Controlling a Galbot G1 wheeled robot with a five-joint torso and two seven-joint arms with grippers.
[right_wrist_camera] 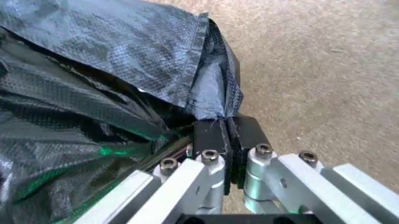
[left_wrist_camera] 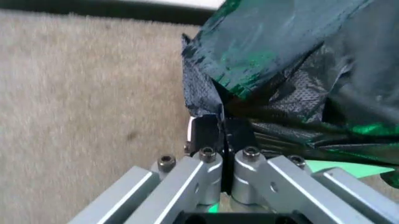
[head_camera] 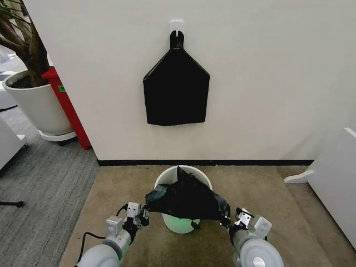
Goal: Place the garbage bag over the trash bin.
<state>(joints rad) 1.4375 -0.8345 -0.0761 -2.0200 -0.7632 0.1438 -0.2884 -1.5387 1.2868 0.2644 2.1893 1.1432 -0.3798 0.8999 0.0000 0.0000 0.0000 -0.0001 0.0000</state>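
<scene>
The black crinkly garbage bag (head_camera: 188, 198) hangs stretched between my two grippers, draped over the near side of the cream-white trash bin (head_camera: 167, 177) on the floor by the wall. My left gripper (head_camera: 146, 214) is shut on the bag's left edge. In the left wrist view its fingers (left_wrist_camera: 222, 132) pinch the film of the garbage bag (left_wrist_camera: 281, 70). My right gripper (head_camera: 227, 218) is shut on the bag's right edge. The right wrist view shows that gripper (right_wrist_camera: 225, 135) clamping the garbage bag (right_wrist_camera: 112, 60) at a folded corner. The bin's pale green base (head_camera: 179, 225) shows under the bag.
A flat black house-shaped bundle (head_camera: 176, 89) hangs from a wall hook above the bin. A large white plant pot (head_camera: 34, 104) and a red object (head_camera: 68, 105) stand at the left. A white panel (head_camera: 334, 178) borders the right. Beige carpet (head_camera: 111, 189) surrounds the bin.
</scene>
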